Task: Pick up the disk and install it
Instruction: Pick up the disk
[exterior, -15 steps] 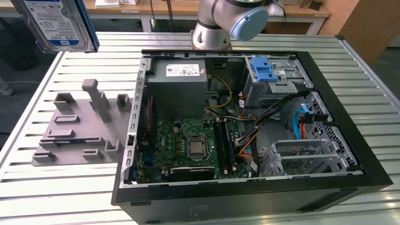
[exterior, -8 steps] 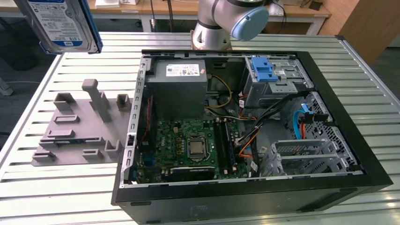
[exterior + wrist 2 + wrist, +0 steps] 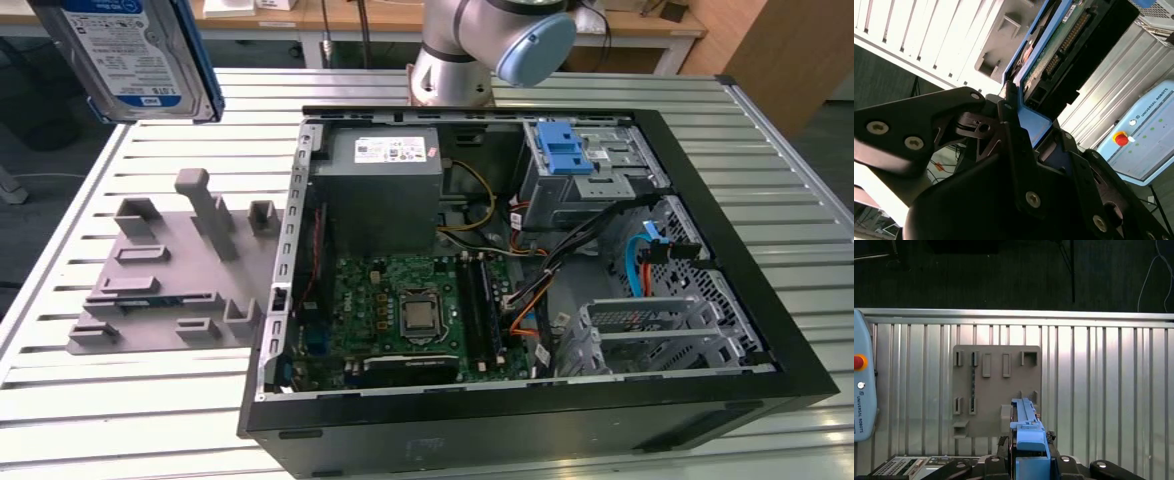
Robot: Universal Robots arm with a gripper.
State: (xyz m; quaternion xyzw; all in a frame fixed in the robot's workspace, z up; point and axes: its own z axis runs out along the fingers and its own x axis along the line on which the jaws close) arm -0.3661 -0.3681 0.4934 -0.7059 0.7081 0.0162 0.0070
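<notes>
disk (image 3: 127,50) in gripper (image 3: 1028,445): clear above holder block (image 3: 167,290) posts (image 3: 207,205) | cables (image 3: 587,235) crowd drive cage (image 3: 577,190)

— What's my workplace like?
— My bench is a slatted metal table (image 3: 134,420), with light glinting off its slats.
— And round it?
— Dark floor (image 3: 1004,275) beyond its edge, a wooden desk (image 3: 360,18) behind, and a wooden panel (image 3: 781,60) at the exterior view's right.

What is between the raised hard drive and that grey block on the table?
Nothing: the disk, held in the gripper, hangs clear of the grey holder block; the exterior view shows bare table slats between.
</notes>
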